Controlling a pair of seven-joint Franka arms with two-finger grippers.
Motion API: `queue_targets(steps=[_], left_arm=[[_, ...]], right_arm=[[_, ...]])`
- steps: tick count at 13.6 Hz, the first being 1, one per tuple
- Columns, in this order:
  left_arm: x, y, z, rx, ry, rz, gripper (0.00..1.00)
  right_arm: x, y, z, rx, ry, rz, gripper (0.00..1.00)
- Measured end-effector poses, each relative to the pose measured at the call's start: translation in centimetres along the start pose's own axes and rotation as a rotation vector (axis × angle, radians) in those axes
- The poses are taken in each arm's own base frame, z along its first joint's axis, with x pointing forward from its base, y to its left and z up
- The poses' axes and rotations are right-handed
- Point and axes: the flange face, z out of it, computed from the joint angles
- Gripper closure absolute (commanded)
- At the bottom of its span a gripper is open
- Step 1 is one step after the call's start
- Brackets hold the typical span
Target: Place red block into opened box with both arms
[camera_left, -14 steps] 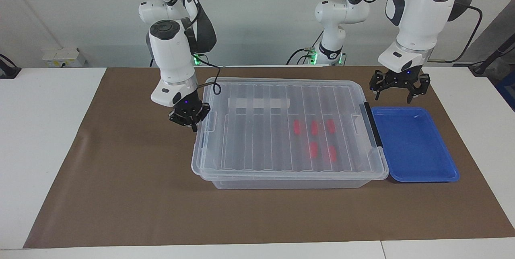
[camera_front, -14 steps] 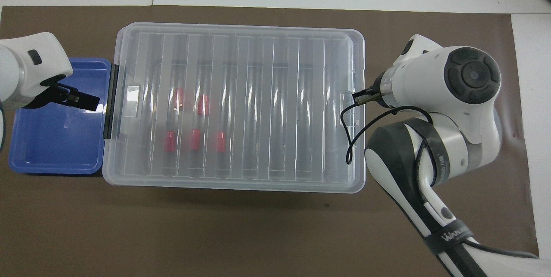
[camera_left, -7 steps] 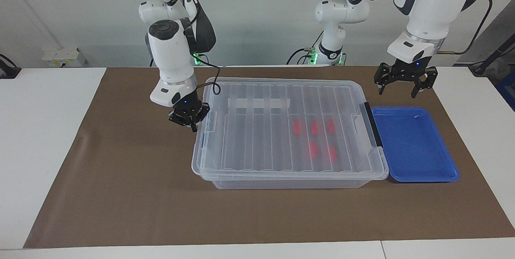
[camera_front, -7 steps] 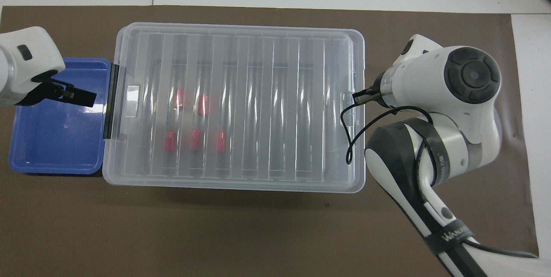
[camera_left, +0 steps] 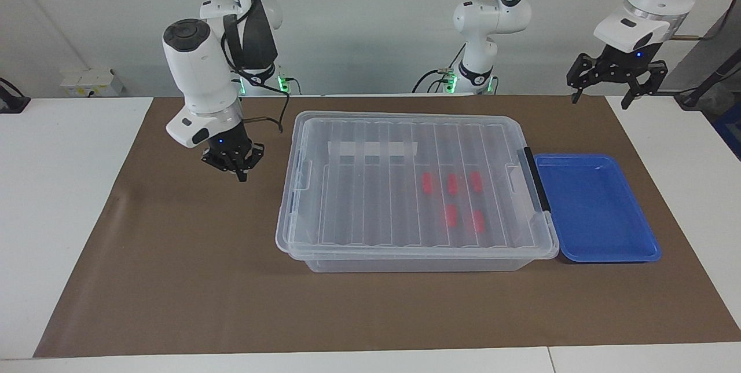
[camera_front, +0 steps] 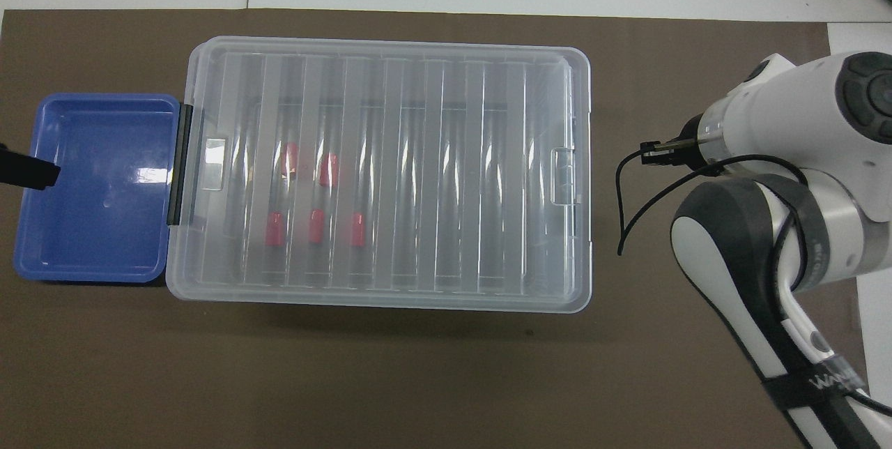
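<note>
From across the table: the clear box (camera_left: 417, 187) sits with its ribbed lid (camera_left: 405, 147) on and the black latch (camera_left: 537, 179) at the end that touches the blue tray (camera_left: 596, 208). Five red blocks (camera_left: 451, 185) show through the lid, inside the box toward the tray end. The right gripper (camera_left: 236, 169) hangs well above the brown mat (camera_left: 173, 257) beside the box's other end, fingertips pinched together and holding nothing. The left gripper (camera_left: 616, 84) is raised high near the table's edge, fingers spread and empty. The risk, as it looks from here: both grippers are well apart from the blocks, and with the lid on, any reach for one would strike plastic; a lopsided pull on the lid could drag the whole box.

From above: the blocks (camera_front: 313, 226) lie in two rows under the lid (camera_front: 390, 170). Only a dark tip of the left gripper (camera_front: 28, 171) shows, at the tray's (camera_front: 97, 254) outer edge; the right gripper (camera_front: 651, 151) is clear of the box (camera_front: 582, 177), over the mat.
</note>
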Motion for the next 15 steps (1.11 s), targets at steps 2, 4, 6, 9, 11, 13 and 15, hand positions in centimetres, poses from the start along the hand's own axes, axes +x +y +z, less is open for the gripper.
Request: queue_targets(steps=[2, 4, 6, 9, 11, 13, 15], left_arm=[[-0.2, -0.1, -0.4, 0.003, 0.008, 0.013, 0.0], [0.0, 0.1, 0.4, 0.006, 0.017, 0.019, 0.0], [0.0, 0.1, 1.0, 0.005, 0.014, 0.019, 0.0], [-0.2, 0.2, 1.0, 0.005, 0.011, 0.019, 0.0], [-0.3, 0.2, 1.1, 0.005, 0.01, 0.019, 0.0], [-0.3, 0.2, 1.1, 0.004, 0.009, 0.019, 0.0], [-0.3, 0.2, 1.4, 0.002, 0.004, 0.02, 0.0]], right_arm=[[-0.2, 2.3, -1.2, -0.007, -0.001, 0.087, 0.0], [-0.7, 4.9, -2.8, -0.016, -0.005, 0.139, 0.0], [-1.1, 6.4, -4.9, -0.022, -0.012, 0.166, 0.0], [-1.4, 6.8, -8.9, -0.027, -0.024, 0.177, 0.0], [-1.6, 7.1, -11.7, -0.03, -0.04, 0.185, 0.0], [-1.9, 7.5, -14.3, -0.032, -0.055, 0.193, 0.0], [-2.3, 7.6, -15.4, -0.035, -0.078, 0.196, 0.0]])
